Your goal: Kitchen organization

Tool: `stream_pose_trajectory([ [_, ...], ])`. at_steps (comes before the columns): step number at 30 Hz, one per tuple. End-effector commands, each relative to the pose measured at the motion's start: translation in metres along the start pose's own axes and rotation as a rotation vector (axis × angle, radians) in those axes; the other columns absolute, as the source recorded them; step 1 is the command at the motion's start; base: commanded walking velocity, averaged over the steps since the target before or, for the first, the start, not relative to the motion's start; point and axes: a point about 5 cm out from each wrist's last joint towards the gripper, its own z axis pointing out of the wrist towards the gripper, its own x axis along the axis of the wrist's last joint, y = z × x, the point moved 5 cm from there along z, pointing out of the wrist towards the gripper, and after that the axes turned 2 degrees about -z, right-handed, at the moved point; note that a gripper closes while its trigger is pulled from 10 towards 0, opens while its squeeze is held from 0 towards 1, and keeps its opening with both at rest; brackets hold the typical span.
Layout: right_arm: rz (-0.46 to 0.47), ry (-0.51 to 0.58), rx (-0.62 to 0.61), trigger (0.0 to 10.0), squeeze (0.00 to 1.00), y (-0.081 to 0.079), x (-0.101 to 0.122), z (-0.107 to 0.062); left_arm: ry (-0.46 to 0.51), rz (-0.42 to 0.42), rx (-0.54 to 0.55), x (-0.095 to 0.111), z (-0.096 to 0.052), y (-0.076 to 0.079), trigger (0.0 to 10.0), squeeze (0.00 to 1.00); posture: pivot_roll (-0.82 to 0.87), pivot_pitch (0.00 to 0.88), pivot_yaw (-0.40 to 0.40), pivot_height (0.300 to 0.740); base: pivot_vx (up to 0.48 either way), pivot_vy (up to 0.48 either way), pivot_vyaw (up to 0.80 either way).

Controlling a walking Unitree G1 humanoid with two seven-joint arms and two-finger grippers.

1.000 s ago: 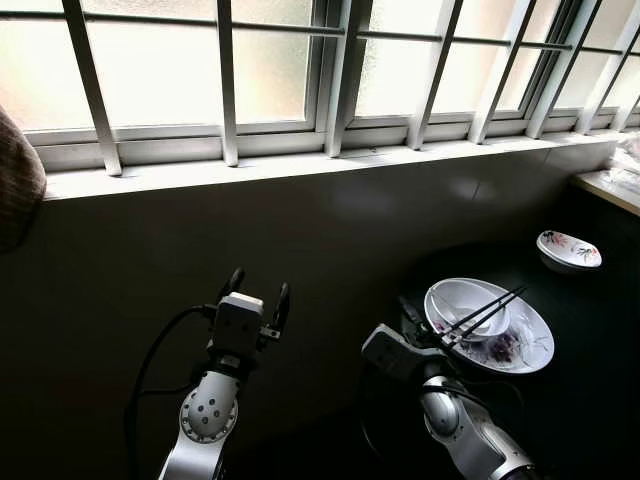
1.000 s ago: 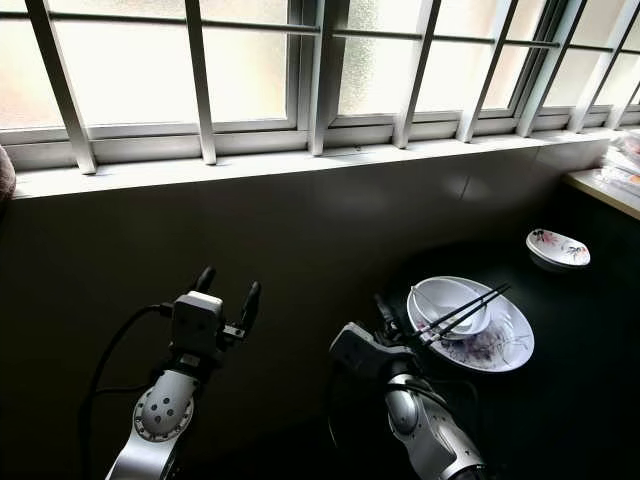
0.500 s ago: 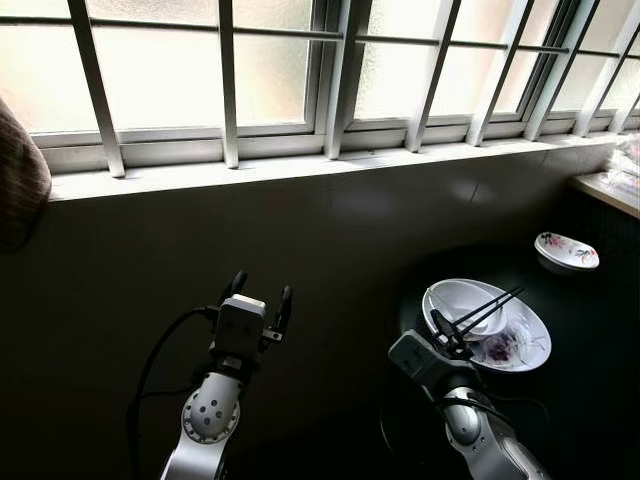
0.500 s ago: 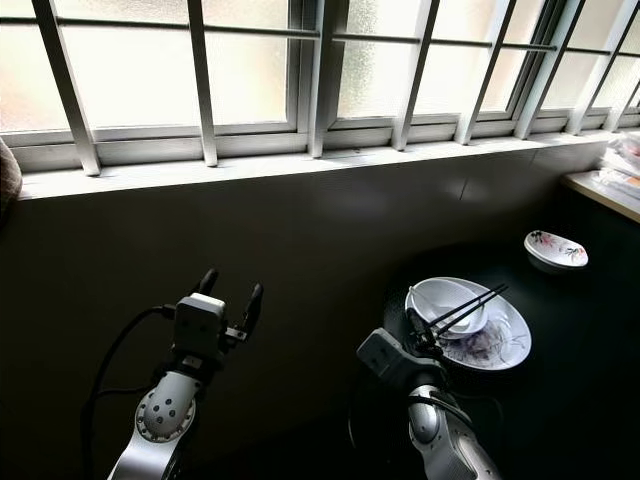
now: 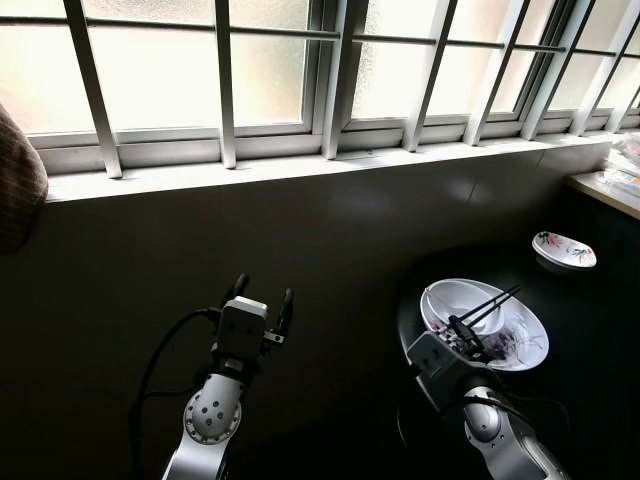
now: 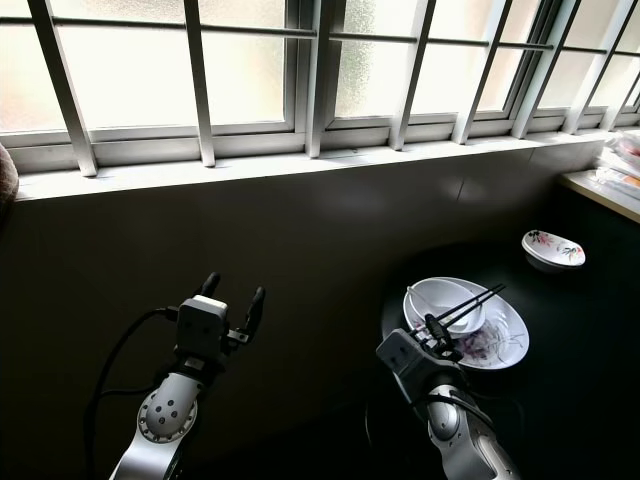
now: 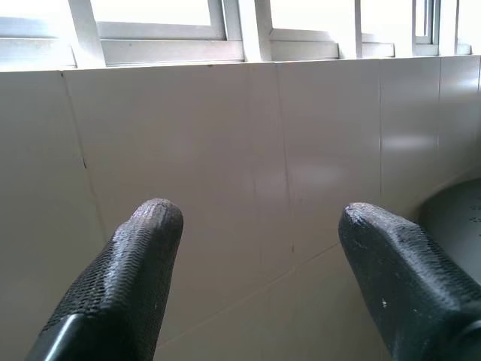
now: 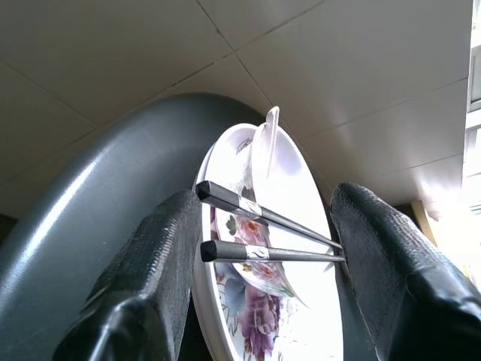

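You had the right gripper, jaws apart, straddling the thin dark chopsticks on the white floral plate; light, slippery, best pinched mid-length.

Across the top of the frame we see a barred window with frosted panes above a pale sill. At the left edge sits what may be a brown cushion.
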Motion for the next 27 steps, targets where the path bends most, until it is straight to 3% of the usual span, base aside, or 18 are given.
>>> stream_pose_trajectory([
  [1, -0.012, -0.021, -0.002, 10.0, 0.0, 0.005, -0.009, 0.001, -0.002, 0.008, -0.02, 0.0, 0.002, 0.005, 10.0, 0.0, 0.02, 0.0, -0.076, 0.74, 0.0, 0.0, 0.0],
  [10, -0.035, -0.027, 0.035, 10.0, 0.0, 0.002, -0.017, 0.002, -0.004, 0.01, -0.019, -0.001, 0.001, 0.003, 10.0, 0.0, 0.02, 0.0, -0.076, 0.74, 0.0, 0.0, 0.0],
  [27, -0.066, -0.001, 0.08, 10.0, 0.0, 0.006, -0.019, 0.024, -0.001, 0.014, -0.019, -0.001, 0.003, 0.003, 10.0, 0.0, 0.03, 0.0, -0.078, 0.74, 0.0, 0.0, 0.0],
])
